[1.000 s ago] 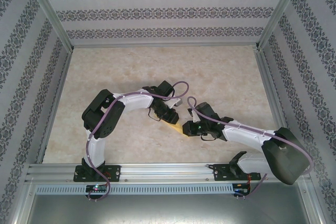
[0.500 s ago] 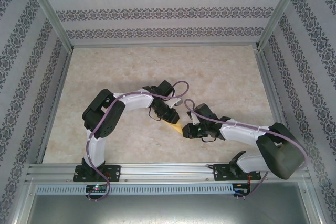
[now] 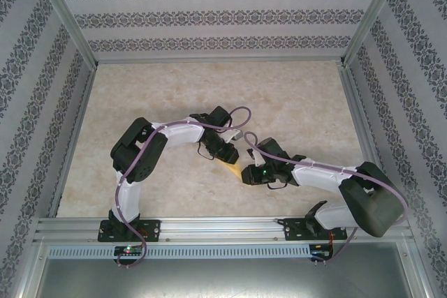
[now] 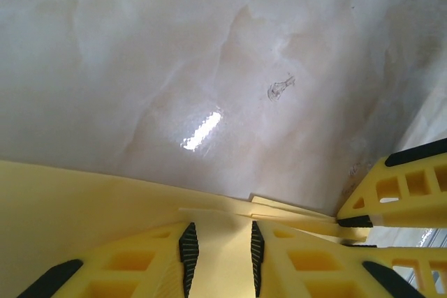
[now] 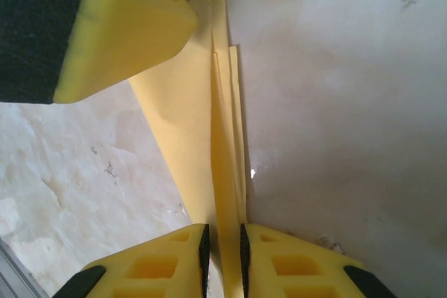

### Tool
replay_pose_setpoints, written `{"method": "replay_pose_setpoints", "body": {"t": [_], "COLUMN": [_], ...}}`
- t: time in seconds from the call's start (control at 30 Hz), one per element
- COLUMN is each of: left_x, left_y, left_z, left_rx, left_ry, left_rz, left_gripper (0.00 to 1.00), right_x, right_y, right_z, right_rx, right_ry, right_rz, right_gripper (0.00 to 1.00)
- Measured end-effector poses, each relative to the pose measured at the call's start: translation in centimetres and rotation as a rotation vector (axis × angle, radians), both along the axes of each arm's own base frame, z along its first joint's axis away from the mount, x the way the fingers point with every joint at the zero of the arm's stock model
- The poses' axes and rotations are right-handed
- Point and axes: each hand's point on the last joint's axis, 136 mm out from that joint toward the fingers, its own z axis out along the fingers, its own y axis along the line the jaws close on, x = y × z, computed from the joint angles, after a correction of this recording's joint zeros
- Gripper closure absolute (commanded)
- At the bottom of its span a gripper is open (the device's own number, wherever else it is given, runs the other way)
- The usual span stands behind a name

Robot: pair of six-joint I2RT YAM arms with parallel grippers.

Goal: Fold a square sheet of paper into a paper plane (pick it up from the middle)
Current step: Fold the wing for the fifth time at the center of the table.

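A pale marble table (image 3: 293,95) is ringed by patterned walls (image 3: 209,15). Near the table's front middle, the folded yellow sheet of paper (image 3: 232,167) is reached by 2 grippers. The left gripper (image 4: 221,235) and the right gripper (image 5: 223,234) are both part open at it.

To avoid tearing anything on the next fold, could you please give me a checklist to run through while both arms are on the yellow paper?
1. Left gripper shut on the paper: no, it is part open.
2. Right gripper shut on the paper's folded layers: no, it is part open.
3. The two grippers' fingers apart from each other: ok, a stretch of paper runs between them.
4. Layer edges flush along the crease: cannot tell.
5. Paper lifted off the table: cannot tell.
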Motion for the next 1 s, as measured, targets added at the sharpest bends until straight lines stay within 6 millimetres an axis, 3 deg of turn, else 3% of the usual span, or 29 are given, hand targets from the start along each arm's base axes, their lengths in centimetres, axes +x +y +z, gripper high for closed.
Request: {"method": "replay_pose_setpoints", "body": {"t": [0.33, 0.7, 1.0], "left_x": [0.08, 0.24, 0.16], "left_y": [-0.10, -0.13, -0.18], "left_z": [-0.01, 0.00, 0.03], "left_rx": [-0.012, -0.018, -0.023], "left_ry": [0.013, 0.018, 0.022], "left_rz": [0.000, 0.002, -0.002], "left_gripper": [0.67, 0.67, 0.67], "right_x": [-0.27, -0.19, -0.11], "right_y": [0.50, 0.56, 0.47], "right_z": [0.27, 0.06, 0.07], "right_rx": [0.005, -0.004, -0.002], "right_ry": [-0.007, 0.003, 0.007], "right_rz": [0.027, 0.028, 0.022], "right_gripper": [0.77, 0.93, 0.94]}}
